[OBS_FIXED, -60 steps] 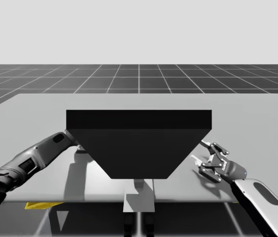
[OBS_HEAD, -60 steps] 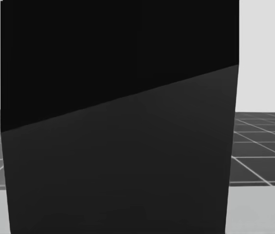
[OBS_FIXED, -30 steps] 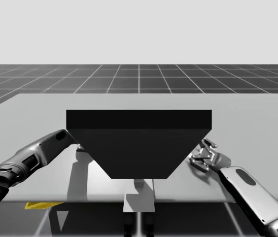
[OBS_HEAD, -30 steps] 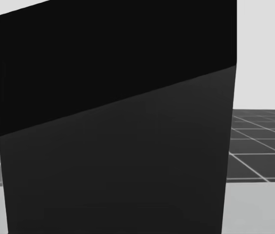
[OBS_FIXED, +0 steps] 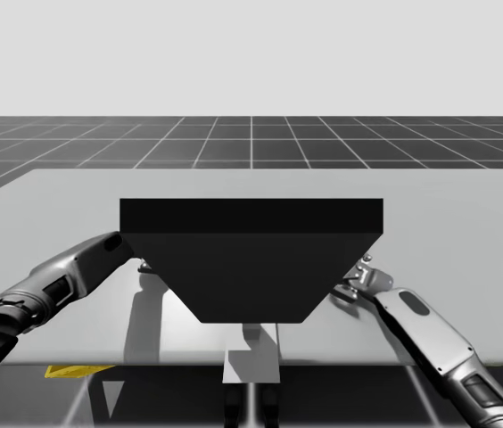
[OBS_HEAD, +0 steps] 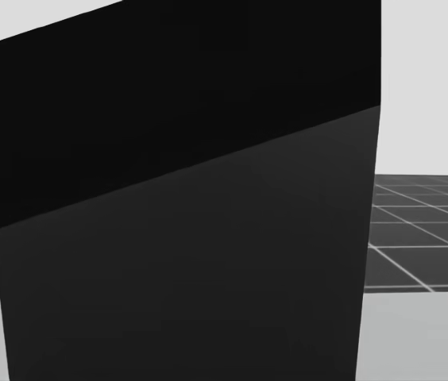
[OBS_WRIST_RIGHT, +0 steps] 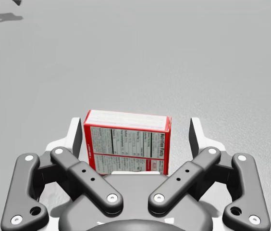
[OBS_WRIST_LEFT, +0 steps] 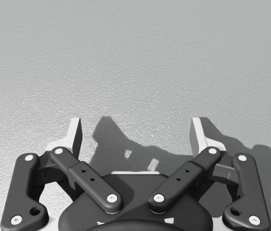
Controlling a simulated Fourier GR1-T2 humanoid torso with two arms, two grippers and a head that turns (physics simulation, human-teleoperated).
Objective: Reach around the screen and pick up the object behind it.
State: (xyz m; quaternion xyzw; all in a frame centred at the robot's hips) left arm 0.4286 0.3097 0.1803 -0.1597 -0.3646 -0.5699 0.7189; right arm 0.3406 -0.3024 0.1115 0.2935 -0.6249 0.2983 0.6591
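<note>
Grey tabletop (OBS_WRIST_LEFT: 135,57) is lying under my wide left pincer (OBS_WRIST_LEFT: 136,130); my right pincer (OBS_WRIST_RIGHT: 136,128), also wide, is straddling a red box (OBS_WRIST_RIGHT: 126,144).

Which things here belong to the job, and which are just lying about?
Job:
- black screen
- red box, between the open fingers of my right pincer, not yet gripped

Not the job:
- table
- left pincer, open above the table, holding nothing

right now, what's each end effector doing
Left end effector: open, holding nothing.
Right end effector: open, with the red box between its sides, not gripped.
</note>
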